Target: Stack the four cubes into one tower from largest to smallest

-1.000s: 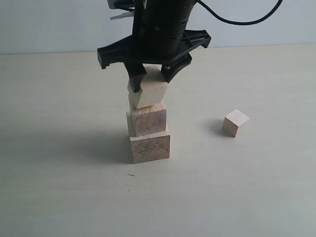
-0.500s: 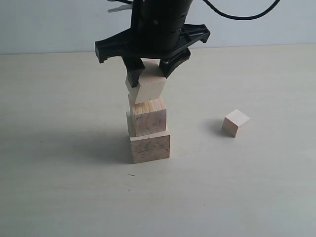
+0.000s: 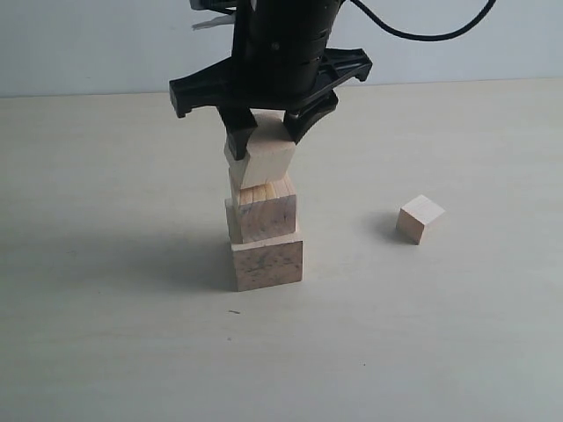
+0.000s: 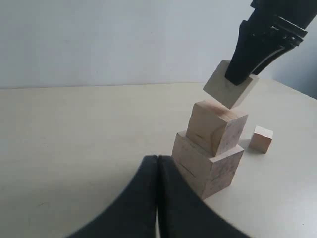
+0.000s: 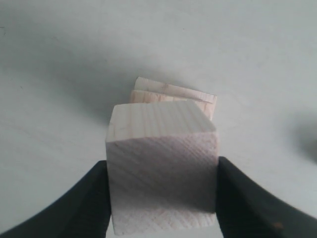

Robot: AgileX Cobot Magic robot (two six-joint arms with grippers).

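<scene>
The largest cube [image 3: 267, 264], with dark mottled marks, stands on the table with the second cube [image 3: 262, 214] on top of it. My right gripper [image 3: 268, 132] is shut on the third cube [image 3: 264, 158] and holds it tilted just over the second cube; whether they touch I cannot tell. The right wrist view shows this third cube [image 5: 162, 168] between both fingers, with the stack [image 5: 173, 96] beneath. The smallest cube [image 3: 420, 218] lies alone to the right. My left gripper [image 4: 157, 157] is shut and empty, well away from the stack [image 4: 208, 163].
A pale tabletop [image 3: 106, 334] stretches all round the stack, with a light wall behind it. A black cable [image 3: 422, 35] runs from the right arm across the upper right. The left arm does not show in the exterior view.
The right gripper has risen slightly and moved a little left with the third cube, which stays tilted. The two stacked cubes and the smallest cube have not moved.
</scene>
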